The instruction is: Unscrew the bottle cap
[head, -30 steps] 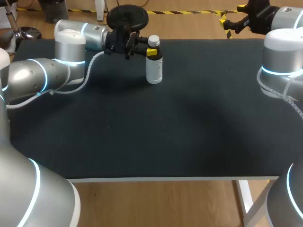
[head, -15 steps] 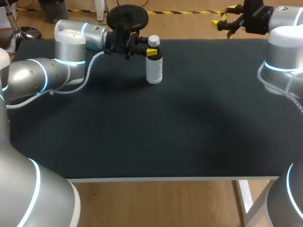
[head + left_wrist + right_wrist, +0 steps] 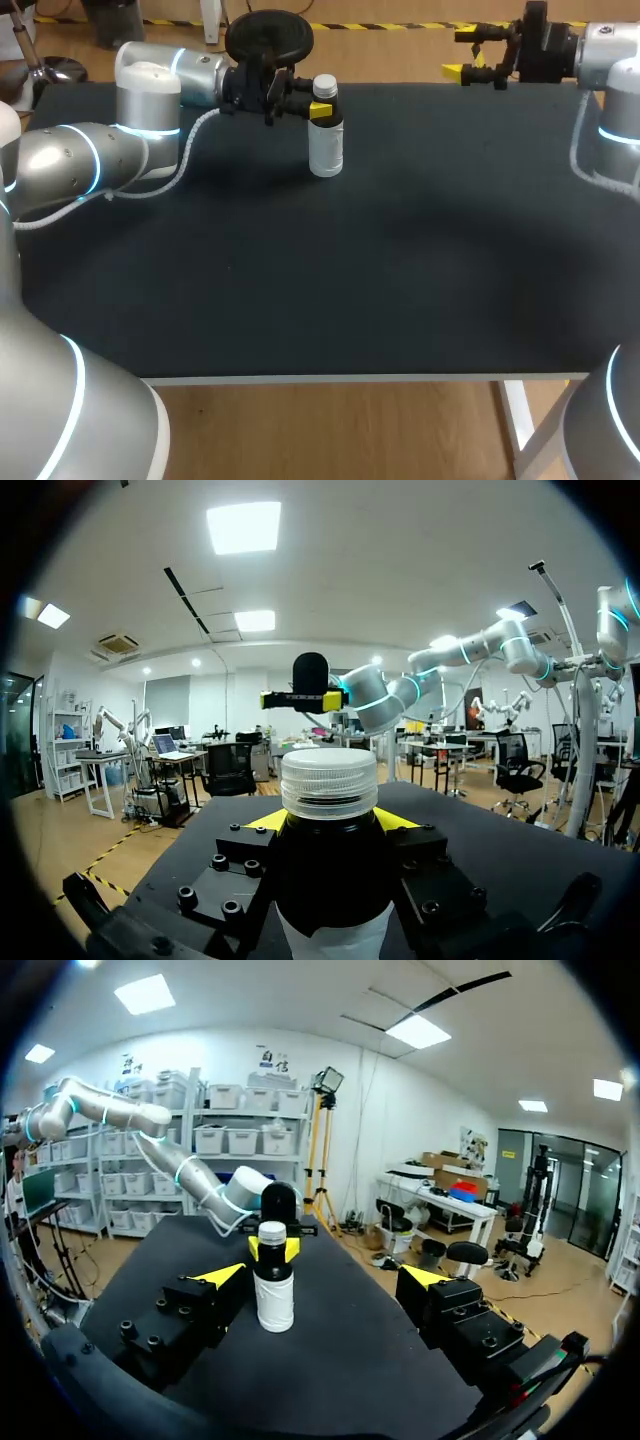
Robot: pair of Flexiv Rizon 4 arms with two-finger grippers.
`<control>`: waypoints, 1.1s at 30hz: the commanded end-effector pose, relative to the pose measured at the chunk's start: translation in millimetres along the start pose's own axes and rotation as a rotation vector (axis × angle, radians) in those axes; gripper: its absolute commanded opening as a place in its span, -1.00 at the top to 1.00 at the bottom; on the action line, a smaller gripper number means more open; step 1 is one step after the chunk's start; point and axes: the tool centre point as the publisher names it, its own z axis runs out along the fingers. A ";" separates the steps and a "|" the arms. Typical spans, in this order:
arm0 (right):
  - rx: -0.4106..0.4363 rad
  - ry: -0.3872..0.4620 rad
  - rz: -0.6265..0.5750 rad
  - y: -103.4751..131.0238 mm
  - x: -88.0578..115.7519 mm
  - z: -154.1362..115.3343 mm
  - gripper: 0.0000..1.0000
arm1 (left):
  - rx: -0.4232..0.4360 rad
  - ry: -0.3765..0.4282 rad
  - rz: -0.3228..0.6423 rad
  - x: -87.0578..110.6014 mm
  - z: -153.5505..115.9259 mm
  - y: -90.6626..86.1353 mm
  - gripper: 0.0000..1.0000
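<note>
Standing upright near the far edge of the matte black table (image 3: 350, 270), the bottle (image 3: 327, 155) is a slim cylinder, white over its lower body and dark at the shoulder. Its round cap (image 3: 328, 780) is pale, translucent plastic with fine ribs around the side, and it sits screwed on top. What the bottle holds cannot be told.

The left gripper (image 3: 318, 110) comes in level from the left and clamps the bottle just under the cap. Its yellow fingertips (image 3: 262, 821) press the dark shoulder from both sides.

The right gripper (image 3: 462, 53) hangs over the table's far right edge, well apart from the bottle and pointed toward it. Its blocky black fingers, with their wedge-shaped yellow fingertips (image 3: 222, 1275), are spread wide with nothing between them.
</note>
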 end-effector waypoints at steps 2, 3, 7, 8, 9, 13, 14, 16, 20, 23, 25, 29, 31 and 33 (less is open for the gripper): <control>0.014 0.096 0.004 3.7 -5.7 -0.4 -1.00 | 0.001 0.006 -0.001 -3.0 -0.2 0.9 1.00; 0.014 0.096 0.004 3.7 -5.7 -0.4 -1.00 | 0.001 0.006 -0.001 -3.0 -0.2 0.9 1.00; 0.014 0.096 0.004 3.7 -5.7 -0.4 -1.00 | 0.001 0.006 -0.001 -3.0 -0.2 0.9 1.00; 0.014 0.096 0.004 3.7 -5.7 -0.4 -1.00 | 0.001 0.006 -0.001 -3.0 -0.2 0.9 1.00; 0.014 0.096 0.004 3.7 -5.7 -0.4 -1.00 | 0.001 0.006 -0.001 -3.0 -0.2 0.9 1.00; 0.014 0.096 0.004 3.7 -5.7 -0.4 -1.00 | 0.001 0.006 -0.001 -3.0 -0.2 0.9 1.00; 0.014 0.096 0.004 3.7 -5.7 -0.4 -1.00 | 0.001 0.006 -0.001 -3.0 -0.2 0.9 1.00; 0.014 0.096 0.004 3.7 -5.7 -0.4 -1.00 | 0.001 0.006 -0.001 -3.0 -0.2 0.9 1.00; 0.014 0.096 0.004 3.7 -5.7 -0.4 -1.00 | 0.001 0.006 -0.001 -3.0 -0.2 0.9 1.00; 0.018 0.100 0.001 2.6 -3.8 4.4 -1.00 | 0.001 0.006 -0.001 -3.0 -0.2 0.9 1.00; 0.011 0.099 -0.010 -0.3 -0.7 12.8 -1.00 | 0.001 0.006 -0.001 -3.0 -0.2 0.9 1.00; -0.034 0.085 -0.018 -5.5 4.9 25.5 -1.00 | 0.001 0.006 -0.001 -3.0 -0.2 0.9 1.00; -0.059 0.098 -0.013 -7.7 8.5 34.8 -1.00 | 0.001 0.006 -0.001 -3.0 -0.2 0.9 1.00; -0.067 0.113 -0.004 -9.8 12.5 44.8 -1.00 | 0.001 0.006 -0.001 -3.0 -0.2 0.9 1.00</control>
